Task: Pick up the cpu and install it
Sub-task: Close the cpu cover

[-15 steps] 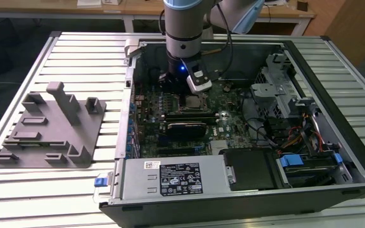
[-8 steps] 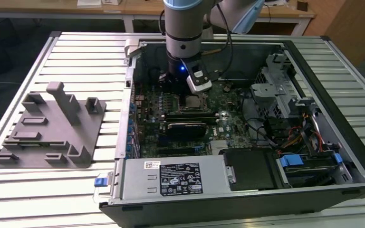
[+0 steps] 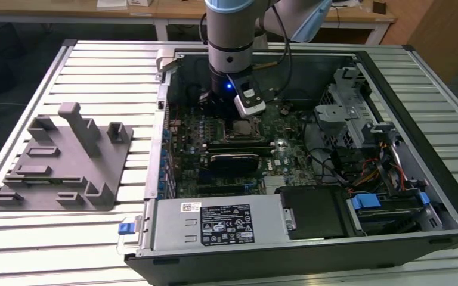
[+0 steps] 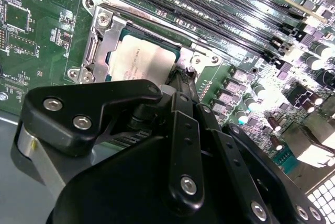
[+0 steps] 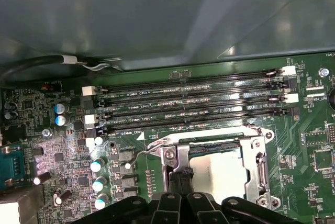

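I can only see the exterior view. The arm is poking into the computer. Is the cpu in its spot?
Observer: Yes, in both wrist views the cpu lies flat, silvery side up, inside the metal socket frame.
Operator: Is the gripper grabbing it?
Observer: The gripper reaches the cpu's edge; whether it touches, I cannot tell.
Operator: Anything else there?
Observer: A thin wire lever sticks out beside the frame.

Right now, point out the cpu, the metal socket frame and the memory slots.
cpu (image 4: 138,63): second wrist view, middle of its silvery top plate.
metal socket frame (image 5: 257,169): first wrist view, a side rail.
memory slots (image 5: 188,102): first wrist view, middle of the row.
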`<state>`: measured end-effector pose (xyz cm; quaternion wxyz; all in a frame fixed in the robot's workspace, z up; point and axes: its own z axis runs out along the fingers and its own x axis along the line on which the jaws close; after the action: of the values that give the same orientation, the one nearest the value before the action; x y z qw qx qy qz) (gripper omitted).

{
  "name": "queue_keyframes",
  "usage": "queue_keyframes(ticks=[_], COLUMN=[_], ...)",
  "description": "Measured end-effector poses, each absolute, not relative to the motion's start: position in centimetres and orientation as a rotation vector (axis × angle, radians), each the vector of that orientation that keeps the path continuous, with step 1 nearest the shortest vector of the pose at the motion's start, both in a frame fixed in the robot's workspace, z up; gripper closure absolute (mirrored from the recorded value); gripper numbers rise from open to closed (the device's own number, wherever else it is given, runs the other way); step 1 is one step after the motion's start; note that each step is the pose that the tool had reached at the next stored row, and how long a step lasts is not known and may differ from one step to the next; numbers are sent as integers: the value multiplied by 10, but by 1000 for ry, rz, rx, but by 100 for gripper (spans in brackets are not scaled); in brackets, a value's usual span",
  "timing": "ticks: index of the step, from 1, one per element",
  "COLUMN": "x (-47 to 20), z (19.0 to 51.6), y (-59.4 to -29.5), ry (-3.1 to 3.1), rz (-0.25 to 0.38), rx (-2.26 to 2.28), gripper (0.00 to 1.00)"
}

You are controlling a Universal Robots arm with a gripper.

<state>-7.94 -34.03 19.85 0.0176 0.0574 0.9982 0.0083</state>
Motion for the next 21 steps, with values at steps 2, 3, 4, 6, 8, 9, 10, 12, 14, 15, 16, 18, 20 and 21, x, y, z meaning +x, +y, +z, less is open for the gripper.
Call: queue_keyframes(ticks=[2, 3, 4, 6, 8, 9, 10, 12, 14, 15, 16, 18, 20, 21], x=[-79, -79, -79, -79, -79, -78, -78, -77, -76, -76, -76, -75, -74, -73], z=[199, 198, 198, 198, 198, 198, 198, 198, 198, 198, 198, 199, 199, 199], y=[-340, -340, -340, -340, -340, -340, -340, -340, -340, -340, -340, -340, -340, -340], ry=[3101, 3101, 3101, 3101, 3101, 3101, 3101, 3102, 3103, 3104, 3105, 3106, 3108, 3109], rz=[26, 26, 26, 26, 26, 26, 26, 26, 26, 26, 26, 25, 25, 25], rx=[178, 178, 178, 179, 178, 178, 178, 178, 179, 179, 179, 179, 179, 179], gripper=[89, 89, 89, 89, 89, 89, 89, 89, 89, 89, 89, 89, 89, 89])
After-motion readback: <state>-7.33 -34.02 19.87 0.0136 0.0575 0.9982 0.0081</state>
